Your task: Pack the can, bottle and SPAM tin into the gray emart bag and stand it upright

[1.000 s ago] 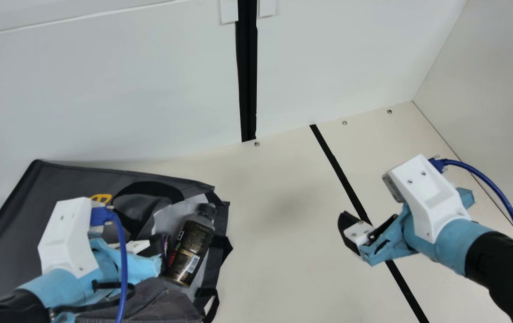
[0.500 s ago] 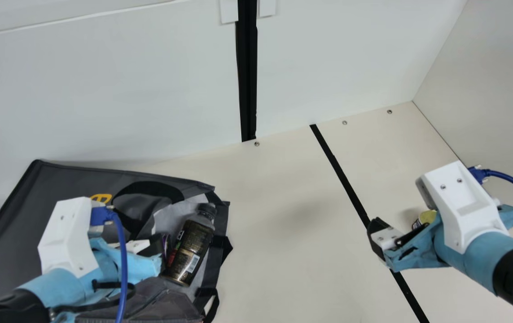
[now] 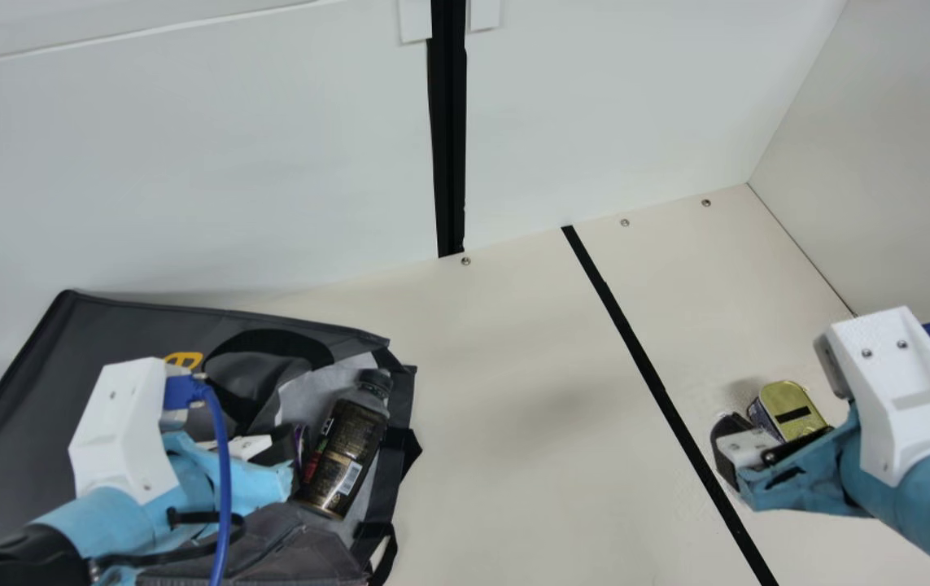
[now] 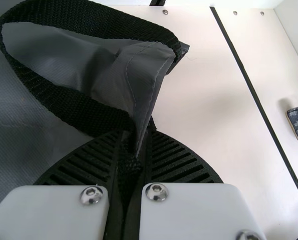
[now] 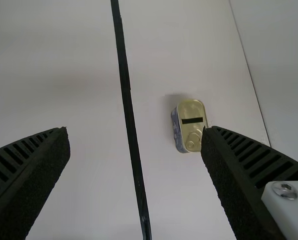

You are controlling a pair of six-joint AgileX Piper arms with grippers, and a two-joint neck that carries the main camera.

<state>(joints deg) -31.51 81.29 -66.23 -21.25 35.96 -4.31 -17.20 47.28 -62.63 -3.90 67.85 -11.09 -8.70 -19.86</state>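
My left gripper (image 3: 281,452) is at the opening of the gray bag (image 3: 123,325), which lies on its side. In the left wrist view the left gripper (image 4: 133,155) is shut on the edge and strap of the bag (image 4: 83,55). The dark bottle (image 3: 347,443) lies in the bag's mouth, cap outward. Over at the right, my right gripper (image 3: 729,456) hangs above the table beside the SPAM tin (image 3: 790,409). Seen from its wrist, the right gripper (image 5: 136,140) is wide open, with the tin (image 5: 191,125) beyond, near one finger. The can cannot be made out.
A black strip (image 3: 648,370) runs along the cream table (image 3: 513,391) between the bag and the tin. White walls stand behind the table and at its right side (image 3: 904,163). A black strap (image 3: 387,480) hangs off the bag's near edge.
My right arm has moved to the right and toward the table's near side, bringing the tin into view behind it. My left arm, the bag and the bottle have kept still.
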